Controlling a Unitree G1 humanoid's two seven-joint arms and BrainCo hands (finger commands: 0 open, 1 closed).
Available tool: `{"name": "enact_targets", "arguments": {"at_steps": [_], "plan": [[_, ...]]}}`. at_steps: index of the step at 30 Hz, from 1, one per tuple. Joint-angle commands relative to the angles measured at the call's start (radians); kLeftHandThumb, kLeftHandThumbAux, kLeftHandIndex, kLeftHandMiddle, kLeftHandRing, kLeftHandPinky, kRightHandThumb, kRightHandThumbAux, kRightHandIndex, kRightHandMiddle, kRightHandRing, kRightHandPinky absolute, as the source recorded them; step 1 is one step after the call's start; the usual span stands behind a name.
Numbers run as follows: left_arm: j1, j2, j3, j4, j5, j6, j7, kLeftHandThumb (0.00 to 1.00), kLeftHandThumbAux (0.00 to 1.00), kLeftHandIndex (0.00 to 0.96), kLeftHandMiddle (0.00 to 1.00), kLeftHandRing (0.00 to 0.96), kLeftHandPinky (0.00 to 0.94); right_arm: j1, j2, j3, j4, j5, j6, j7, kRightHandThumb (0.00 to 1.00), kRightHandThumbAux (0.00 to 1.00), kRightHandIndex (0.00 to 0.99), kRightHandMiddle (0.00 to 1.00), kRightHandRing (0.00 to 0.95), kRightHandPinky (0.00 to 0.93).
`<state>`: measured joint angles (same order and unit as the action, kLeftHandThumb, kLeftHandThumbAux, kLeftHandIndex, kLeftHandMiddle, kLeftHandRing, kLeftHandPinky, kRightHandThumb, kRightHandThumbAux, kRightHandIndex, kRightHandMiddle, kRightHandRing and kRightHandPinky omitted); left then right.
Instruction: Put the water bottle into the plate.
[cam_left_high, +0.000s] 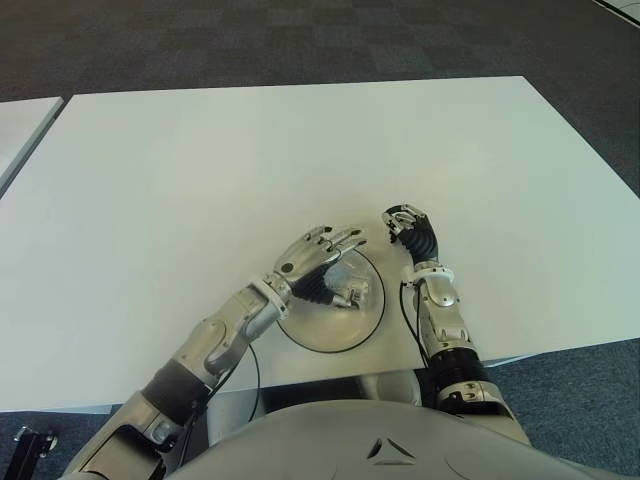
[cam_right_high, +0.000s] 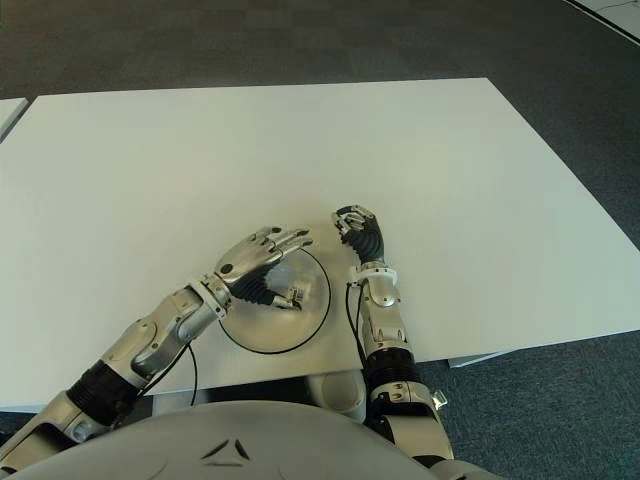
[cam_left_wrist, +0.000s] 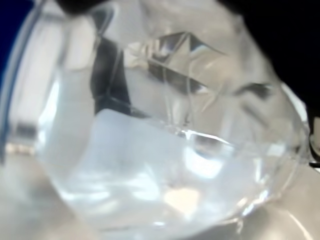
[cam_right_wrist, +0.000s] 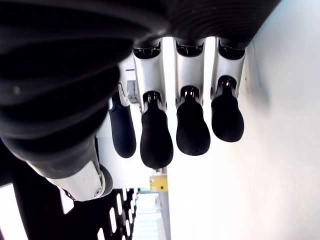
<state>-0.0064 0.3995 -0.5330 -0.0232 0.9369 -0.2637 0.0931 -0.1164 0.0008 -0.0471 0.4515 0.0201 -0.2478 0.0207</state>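
Note:
A round glassy plate (cam_left_high: 330, 330) with a dark rim sits near the table's front edge. My left hand (cam_left_high: 325, 250) hovers over it, fingers stretched out flat and spread, thumb low by the plate's middle. The clear water bottle (cam_left_wrist: 165, 150) fills the left wrist view, right under the palm; in the eye views only a glint of the bottle (cam_left_high: 352, 288) shows, inside the plate's rim. I cannot tell whether the palm still touches it. My right hand (cam_left_high: 405, 225) shows just right of the plate, fingers (cam_right_wrist: 155, 135) curled in with nothing held.
The white table (cam_left_high: 300, 160) stretches wide behind and to both sides of the plate. Its front edge (cam_left_high: 560, 350) runs close behind my wrists. A second white table's corner (cam_left_high: 20, 125) shows at far left. Dark carpet surrounds them.

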Motion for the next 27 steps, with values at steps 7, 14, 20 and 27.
{"name": "enact_targets", "arguments": {"at_steps": [7,14,20,27], "plan": [[-0.013,-0.011,0.003,0.052,0.072,-0.042,0.222,0.063,0.414,0.0,0.0,0.0,0.0,0.015,0.0,-0.003,0.017,0.006,0.017,0.011,0.704,0.726,0.438,0.756,0.74,0.72],[-0.024,-0.017,-0.005,0.082,0.126,-0.047,0.363,0.102,0.385,0.0,0.0,0.0,0.0,0.018,0.002,-0.003,0.012,0.0,0.016,-0.001,0.704,0.727,0.438,0.752,0.734,0.705],[-0.03,-0.023,-0.009,0.098,0.168,-0.033,0.444,0.105,0.368,0.0,0.0,0.0,0.0,0.018,0.002,-0.003,0.011,0.002,0.018,0.001,0.704,0.727,0.438,0.753,0.735,0.708],[-0.031,-0.031,-0.015,0.105,0.215,-0.001,0.511,0.105,0.342,0.0,0.0,0.0,0.0,0.014,-0.002,-0.007,0.022,0.009,0.007,0.013,0.704,0.726,0.439,0.752,0.736,0.726]]}}
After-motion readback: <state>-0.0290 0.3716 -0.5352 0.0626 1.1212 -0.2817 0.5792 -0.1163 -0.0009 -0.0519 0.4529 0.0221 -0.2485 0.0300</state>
